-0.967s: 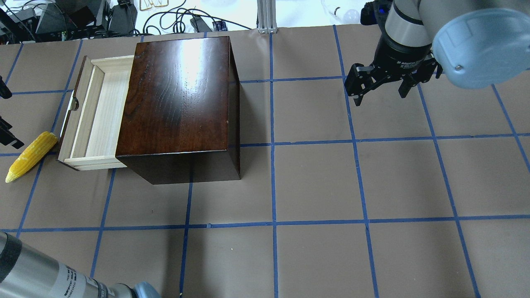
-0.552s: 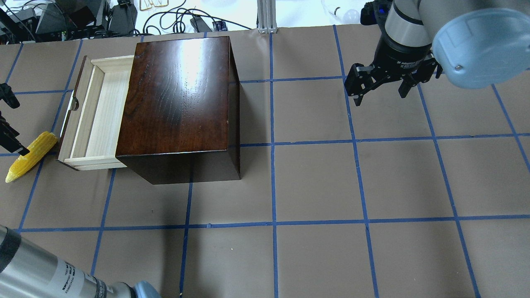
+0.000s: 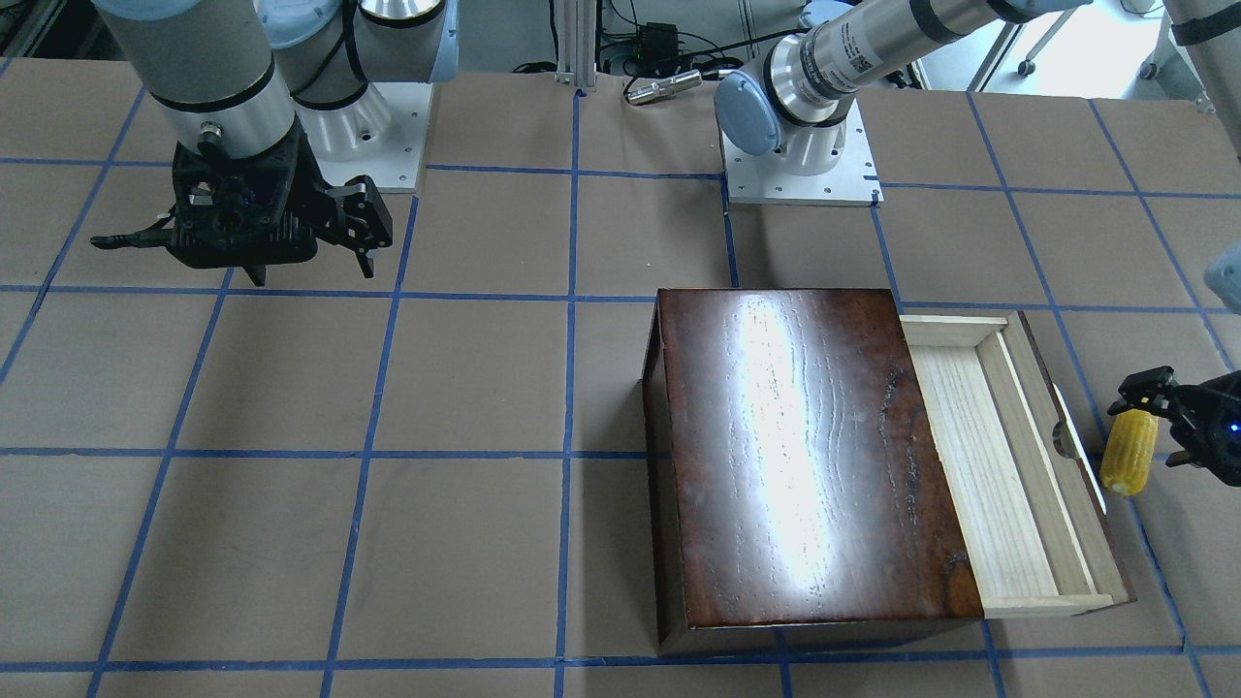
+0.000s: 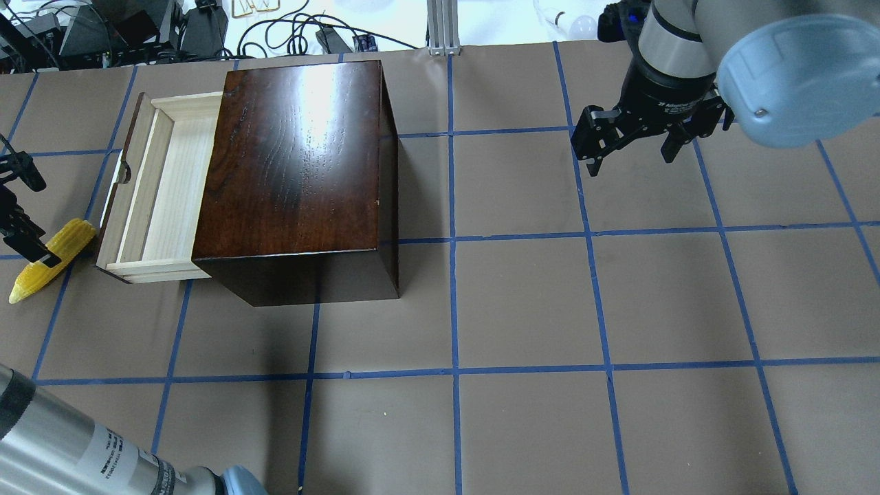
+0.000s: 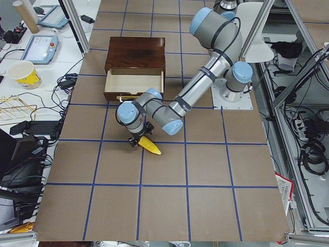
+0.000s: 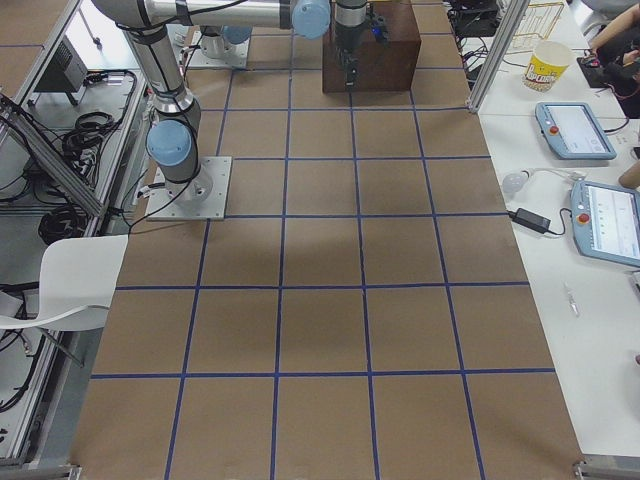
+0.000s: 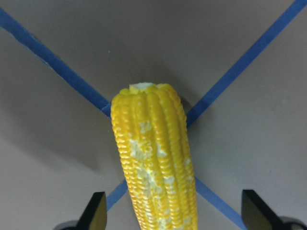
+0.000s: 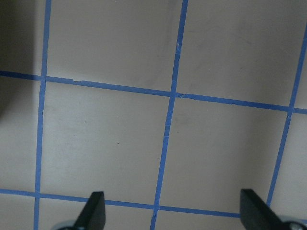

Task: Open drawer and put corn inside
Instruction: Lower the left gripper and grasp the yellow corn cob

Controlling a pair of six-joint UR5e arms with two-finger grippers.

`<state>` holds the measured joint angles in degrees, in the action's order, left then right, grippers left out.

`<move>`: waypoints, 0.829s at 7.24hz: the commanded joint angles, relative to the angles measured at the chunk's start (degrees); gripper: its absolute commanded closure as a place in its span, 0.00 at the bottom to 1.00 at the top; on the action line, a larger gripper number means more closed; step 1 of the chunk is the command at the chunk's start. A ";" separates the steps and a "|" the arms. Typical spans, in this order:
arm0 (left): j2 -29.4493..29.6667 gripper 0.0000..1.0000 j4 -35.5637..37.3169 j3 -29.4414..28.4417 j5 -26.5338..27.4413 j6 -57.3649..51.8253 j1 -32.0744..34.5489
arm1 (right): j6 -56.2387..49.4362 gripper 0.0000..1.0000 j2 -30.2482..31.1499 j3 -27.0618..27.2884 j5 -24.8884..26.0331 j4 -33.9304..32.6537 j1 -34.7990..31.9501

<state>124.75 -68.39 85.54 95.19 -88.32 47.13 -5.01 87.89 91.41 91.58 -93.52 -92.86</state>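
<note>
The corn [image 4: 55, 254] lies on the table just left of the open drawer [image 4: 161, 192], which is pulled out of the dark-brown box [image 4: 295, 158]. The drawer's tray is bare. My left gripper [image 4: 39, 221] is open and low over the corn. In the left wrist view the corn [image 7: 153, 163] lies between its two fingertips [image 7: 98, 213]. The front-facing view shows the corn [image 3: 1129, 451] by the drawer's handle, with the left gripper [image 3: 1159, 422] around it. My right gripper [image 4: 629, 155] is open and empty, hanging over bare table far right of the box.
Cables and equipment [image 4: 137, 27] lie beyond the table's far edge, with an aluminium post [image 4: 443, 27] behind the box. Blue tape lines grid the brown table. Side tables with tablets [image 6: 575, 130] and a paper cup [image 6: 545, 65] stand past the table's edge.
My left gripper has moved in from the left edge toward the corn and now straddles it. The corn, drawer and right arm have not moved.
</note>
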 commanded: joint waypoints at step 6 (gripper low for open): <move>0.06 0.23 9.59 4.99 2.36 -1.07 -0.02 | -0.09 0.00 0.00 0.00 0.00 0.00 -0.04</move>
<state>125.08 -58.94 90.52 96.67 -89.33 47.11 -5.03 87.89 91.41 91.58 -93.52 -92.89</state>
